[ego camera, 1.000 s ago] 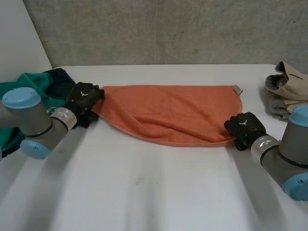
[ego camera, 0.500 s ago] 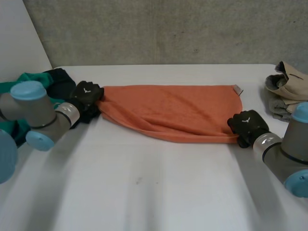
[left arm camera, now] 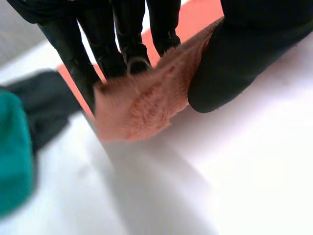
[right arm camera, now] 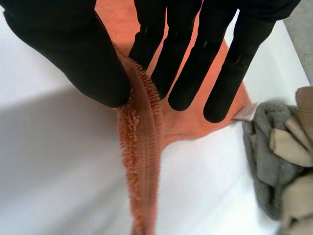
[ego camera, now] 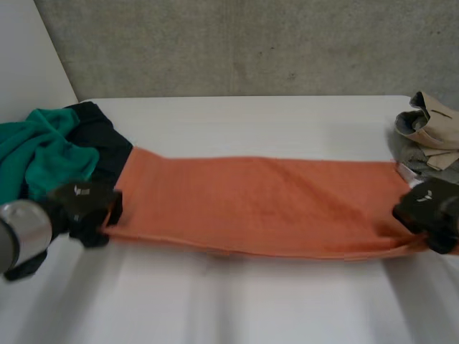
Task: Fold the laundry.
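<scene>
Since a second ago both hands have moved apart and toward the near side. The orange towel (ego camera: 265, 204), before a loose rounded shape farther back, is now drawn into a long flat band across the desk (ego camera: 237, 308).

At the far left lies a green cloth (ego camera: 39, 154) with a dark cloth (ego camera: 100, 140) just beside it. The dark one seems to touch the far left corner of the towel. The left hand (ego camera: 86, 208) is at the near left corner of the towel. Its wrist view shows this corner pinched between the thumb and the fingers, with a small flap sticking out past them. The middle of the towel is stretched between the raised hands.

On the right, the right hand (ego camera: 427, 208) holds the near right corner, with the hem squeezed between the thumb and the straight fingers. Just behind it is a pile of beige and grey laundry (ego camera: 427, 136), very near the towel's far right corner with its white label (right arm camera: 246, 111).

I think the main danger is the grip. Each hand has only a thin piece of hem, and the cloth already looks tight, so more pulling could make a corner slip out. When the near edge is carried to the far side, the towel may also drag the dark cloth or catch the pile, because both lie so close. If one hand goes faster, the fold will be crooked.
</scene>
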